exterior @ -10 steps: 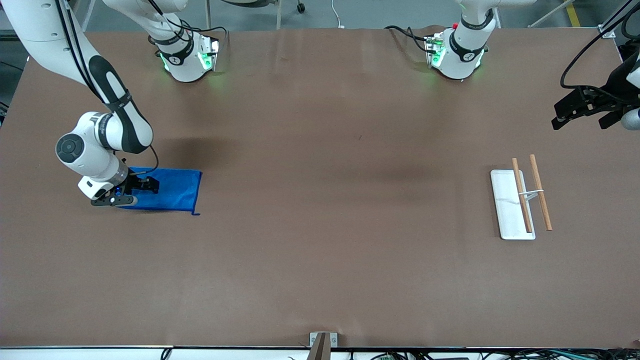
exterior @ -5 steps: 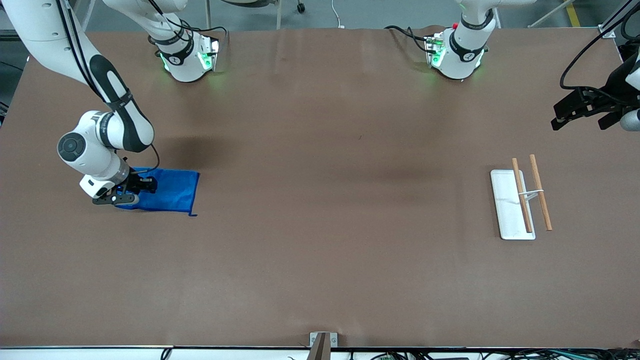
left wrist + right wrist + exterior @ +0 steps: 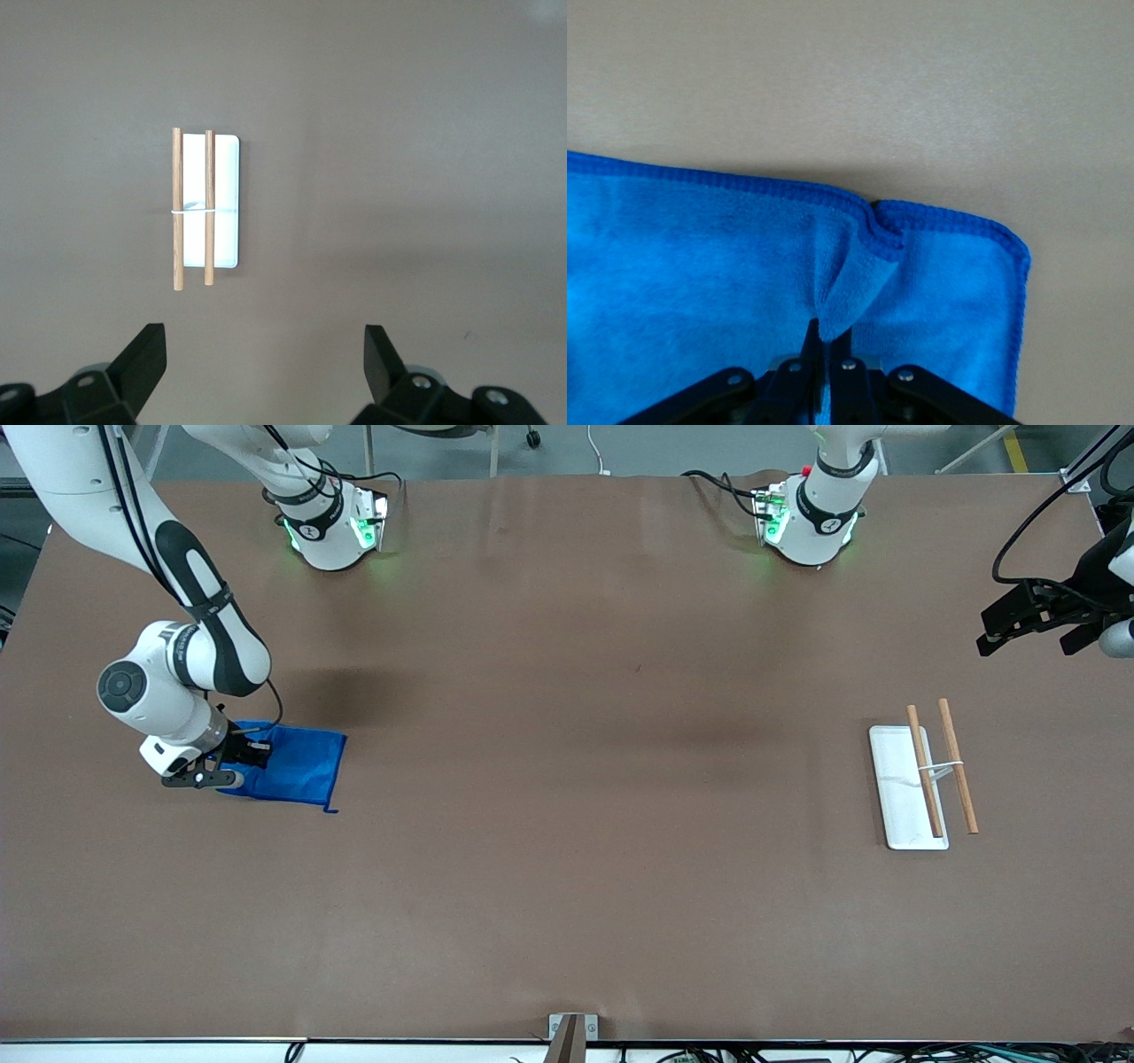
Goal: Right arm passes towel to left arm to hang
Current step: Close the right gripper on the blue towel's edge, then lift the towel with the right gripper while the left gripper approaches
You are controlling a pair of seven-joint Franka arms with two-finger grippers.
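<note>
One step looks barely begun, judging from the front view: the towel (image 3: 292,766) lies on the worktop (image 3: 567,868) toward the right arm's end, and the right gripper (image 3: 232,765) is low over the edge of it that faces that end, jaws closed on the cloth. The rack (image 3: 921,775), a white base with two wooden rails, stands well apart toward the left arm's end, nothing hung on it. The left gripper (image 3: 1032,624) waits in the air over that end.

From the left wrist view, the left gripper (image 3: 266,354) hangs with jaws wide and empty, the rack (image 3: 205,208) below it.

From the right wrist view, the right gripper (image 3: 824,354) has its jaws pinched narrow on a raised fold of the towel (image 3: 700,292) near a hemmed corner. I'd say lifting, handover and hanging all remain.
</note>
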